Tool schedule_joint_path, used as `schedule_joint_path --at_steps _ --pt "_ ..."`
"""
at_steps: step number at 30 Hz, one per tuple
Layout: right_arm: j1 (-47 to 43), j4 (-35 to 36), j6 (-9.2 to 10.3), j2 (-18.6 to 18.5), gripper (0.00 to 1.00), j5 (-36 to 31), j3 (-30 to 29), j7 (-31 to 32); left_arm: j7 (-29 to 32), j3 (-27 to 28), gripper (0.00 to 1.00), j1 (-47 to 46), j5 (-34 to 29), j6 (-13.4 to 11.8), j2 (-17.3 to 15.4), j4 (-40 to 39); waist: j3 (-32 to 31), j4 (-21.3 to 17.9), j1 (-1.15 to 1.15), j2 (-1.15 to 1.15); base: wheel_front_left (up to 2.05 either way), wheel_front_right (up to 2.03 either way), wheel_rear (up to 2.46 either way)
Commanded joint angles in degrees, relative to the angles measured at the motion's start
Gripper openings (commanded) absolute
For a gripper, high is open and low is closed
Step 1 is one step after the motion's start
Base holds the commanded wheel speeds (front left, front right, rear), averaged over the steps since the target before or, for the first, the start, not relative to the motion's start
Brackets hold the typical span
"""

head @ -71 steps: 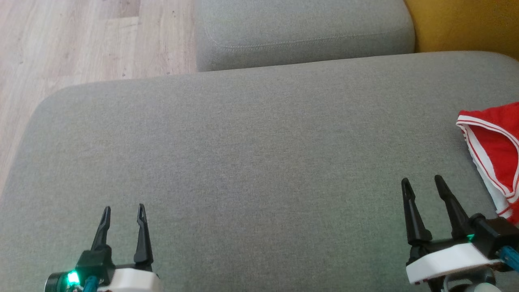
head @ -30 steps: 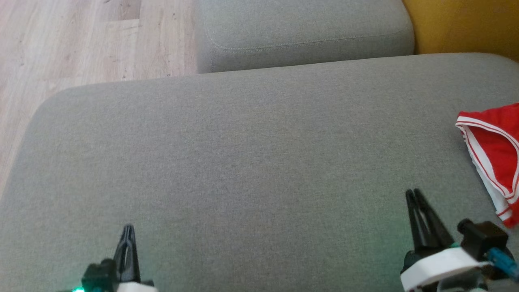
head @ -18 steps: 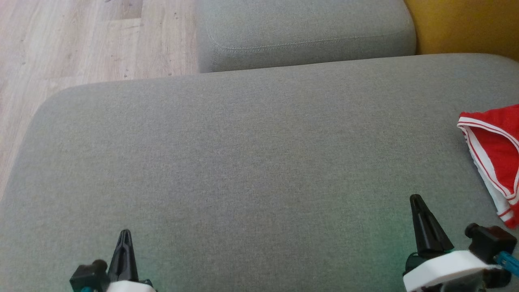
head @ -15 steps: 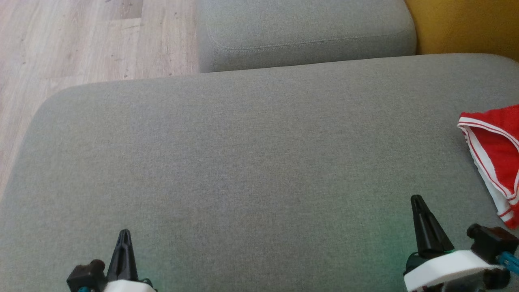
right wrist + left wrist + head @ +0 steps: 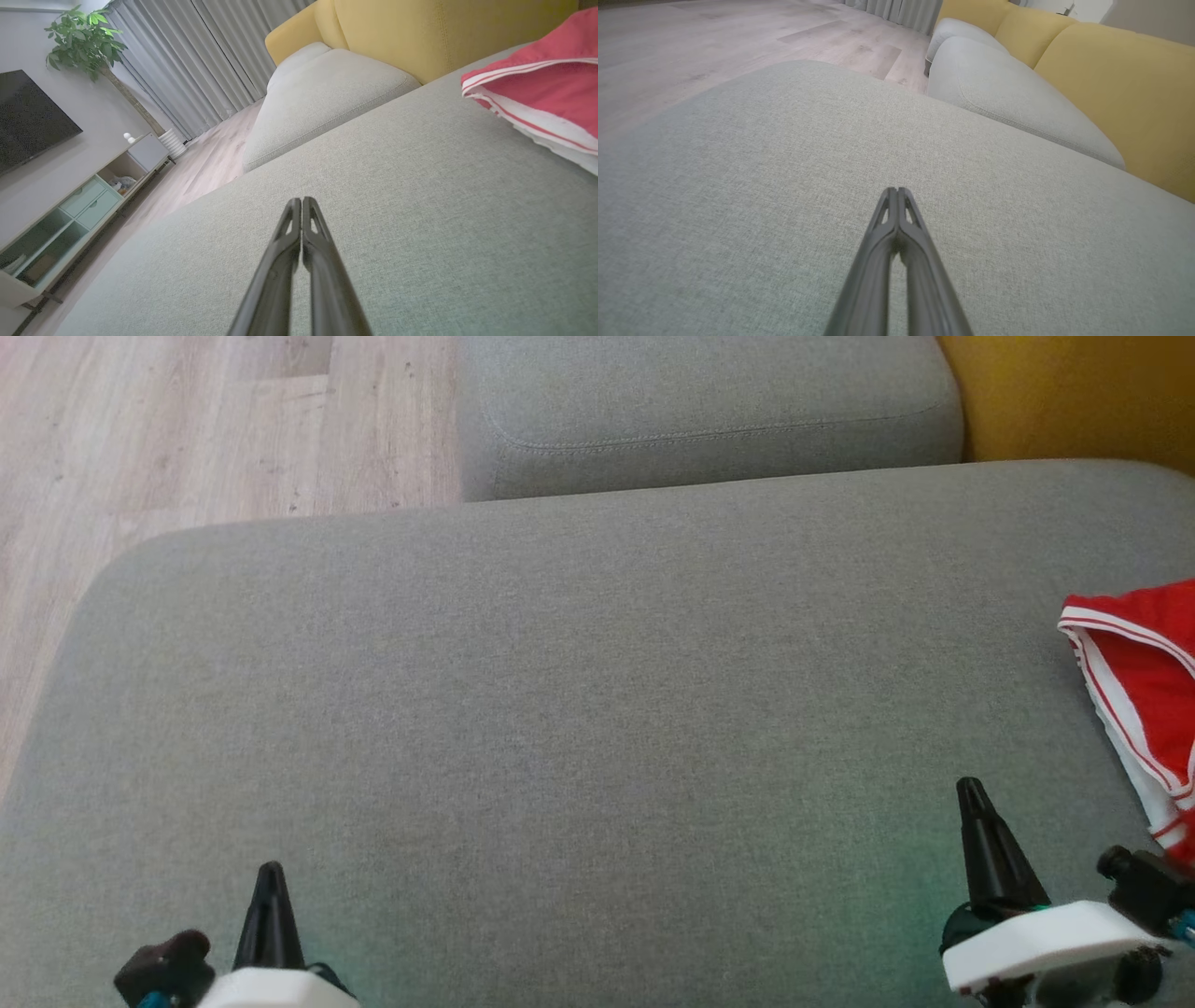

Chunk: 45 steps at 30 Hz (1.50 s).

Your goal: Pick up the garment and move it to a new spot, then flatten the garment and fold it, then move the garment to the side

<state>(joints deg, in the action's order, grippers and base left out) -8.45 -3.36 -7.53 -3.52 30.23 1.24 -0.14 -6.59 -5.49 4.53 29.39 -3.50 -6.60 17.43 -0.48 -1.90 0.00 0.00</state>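
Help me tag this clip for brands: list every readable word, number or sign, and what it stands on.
None can be read. The red garment shows only white stripes, the television screen is dark, and items in the cabinet are too small to tell.

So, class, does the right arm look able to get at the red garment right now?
Probably yes: the red garment lies close beside the right gripper on the grey cushion, with nothing between them, though its jaws are shut.
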Motion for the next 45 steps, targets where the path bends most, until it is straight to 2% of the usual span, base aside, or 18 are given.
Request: schedule_joint_path --at_steps 1,45 --pt "3.1 1.4 0.01 -0.8 0.00 2.2 -0.1 0.0 0.3 1.3 0.00 -3.0 1.9 0.5 -0.2 -2.0 0.0 0.0 0.00 0.00 0.00 0.00 0.00" --pt "8.4 -4.2 0.03 -1.1 0.00 31.4 -2.4 2.0 6.3 6.4 0.00 -6.6 30.6 5.4 1.6 -2.6 0.3 0.9 0.00 0.00 0.00 0.00 0.00"
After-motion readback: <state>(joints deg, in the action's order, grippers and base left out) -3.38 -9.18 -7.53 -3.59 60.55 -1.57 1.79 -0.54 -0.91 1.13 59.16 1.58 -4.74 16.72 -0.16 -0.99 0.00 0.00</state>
